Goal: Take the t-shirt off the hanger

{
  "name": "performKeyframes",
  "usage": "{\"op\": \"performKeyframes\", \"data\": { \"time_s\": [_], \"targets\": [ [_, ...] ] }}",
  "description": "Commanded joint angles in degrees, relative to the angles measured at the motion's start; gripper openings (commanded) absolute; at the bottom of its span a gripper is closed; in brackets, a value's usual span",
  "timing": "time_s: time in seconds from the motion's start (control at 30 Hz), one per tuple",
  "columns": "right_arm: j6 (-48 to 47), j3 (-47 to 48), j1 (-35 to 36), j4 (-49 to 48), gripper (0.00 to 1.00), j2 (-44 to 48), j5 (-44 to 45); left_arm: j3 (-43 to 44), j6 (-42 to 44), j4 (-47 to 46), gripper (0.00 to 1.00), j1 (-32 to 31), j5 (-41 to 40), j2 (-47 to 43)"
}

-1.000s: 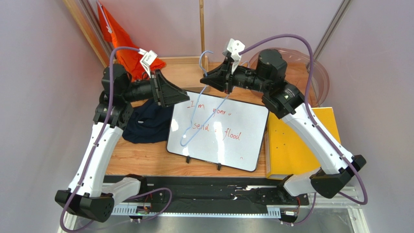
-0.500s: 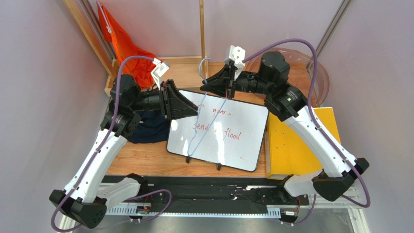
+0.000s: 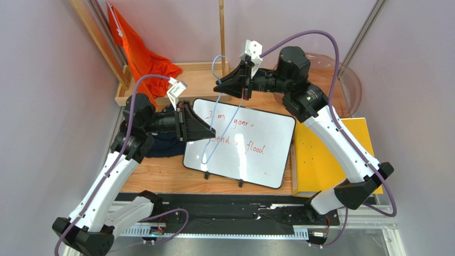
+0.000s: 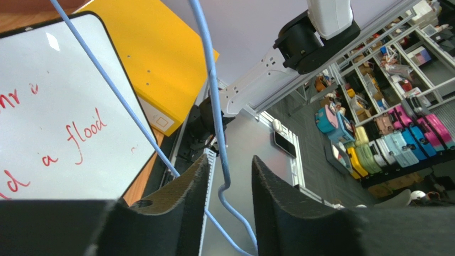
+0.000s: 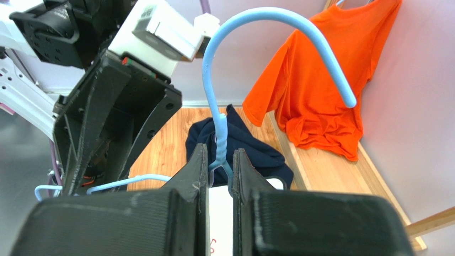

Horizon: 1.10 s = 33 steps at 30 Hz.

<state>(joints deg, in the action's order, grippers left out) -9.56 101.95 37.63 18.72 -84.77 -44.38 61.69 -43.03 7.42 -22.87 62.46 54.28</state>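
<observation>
A bare light-blue wire hanger (image 3: 213, 140) hangs tilted above the whiteboard. My right gripper (image 3: 220, 88) is shut on the hanger's twisted neck (image 5: 219, 140), with the hook (image 5: 277, 16) rising above the fingers. The navy t-shirt (image 3: 162, 145) lies crumpled on the wooden table at the left, off the hanger; it also shows in the right wrist view (image 5: 252, 145). My left gripper (image 3: 210, 136) is open beside the hanger's lower part. In the left wrist view the blue wire (image 4: 212, 101) runs through the gap of the left gripper (image 4: 229, 162) without touching either finger.
A whiteboard (image 3: 267, 133) with red writing lies mid-table. A yellow box (image 3: 315, 160) sits to its right. An orange t-shirt (image 3: 140, 56) hangs on a wooden rack at the back left. A clear plastic bowl (image 3: 350, 85) stands at the back right.
My left gripper has moved right and nearer, away from the navy t-shirt to the hanger's lower wire. My right gripper has shifted left with the hanger.
</observation>
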Motion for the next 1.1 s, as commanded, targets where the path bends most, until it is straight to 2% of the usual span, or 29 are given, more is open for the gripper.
{"op": "performKeyframes", "data": {
  "time_s": [0.0,0.3,0.43,0.53,0.63,0.67,0.73,0.8,0.9,0.93,1.03,1.07],
  "targets": [
    [1.30,3.52,-0.54,-3.69,0.00,-0.57,-3.16,-1.57,-2.67,-5.47,0.36,-0.24,0.91,-2.16],
    [2.36,2.64,-0.54,-4.13,0.00,-0.48,-5.19,-0.52,-5.48,-7.07,0.26,-0.24,0.83,-2.08],
    [2.88,2.11,-0.54,-4.48,0.00,-0.39,-5.19,-0.43,-5.93,-8.39,0.00,-0.24,-0.23,-2.25],
    [4.98,2.02,-0.54,-4.74,0.00,-0.48,-2.14,0.01,-5.67,-7.69,0.00,-0.24,-2.07,-2.51],
    [7.71,1.15,-0.54,-5.01,0.47,-0.31,3.58,3.25,-0.51,1.25,0.00,-0.24,-8.21,-2.69],
    [9.11,0.71,-0.62,-5.10,0.74,0.13,4.38,5.87,0.74,6.50,0.00,-0.33,-10.32,-2.60],
    [11.04,-0.79,-0.62,-5.10,1.00,0.66,9.71,7.91,2.15,9.27,0.00,-0.15,-14.72,-1.99],
    [14.03,-1.05,-0.54,-3.70,1.00,1.19,15.09,10.63,2.86,11.73,0.00,-0.24,-18.40,-0.59],
    [19.46,0.70,-0.62,1.92,1.00,1.80,29.31,13.88,3.73,14.02,0.00,0.46,-22.88,2.30],
    [20.89,1.14,-0.71,3.50,1.00,2.24,37.01,14.76,3.91,14.81,0.00,1.59,-23.51,3.28],
    [26.60,0.80,-2.20,10.09,1.00,4.69,49.60,16.53,0.85,12.19,0.00,5.89,-21.86,6.71],
    [27.66,0.18,-3.69,12.28,1.00,5.66,50.70,17.05,-0.03,10.00,0.00,6.95,-21.42,7.58]
  ]
}}
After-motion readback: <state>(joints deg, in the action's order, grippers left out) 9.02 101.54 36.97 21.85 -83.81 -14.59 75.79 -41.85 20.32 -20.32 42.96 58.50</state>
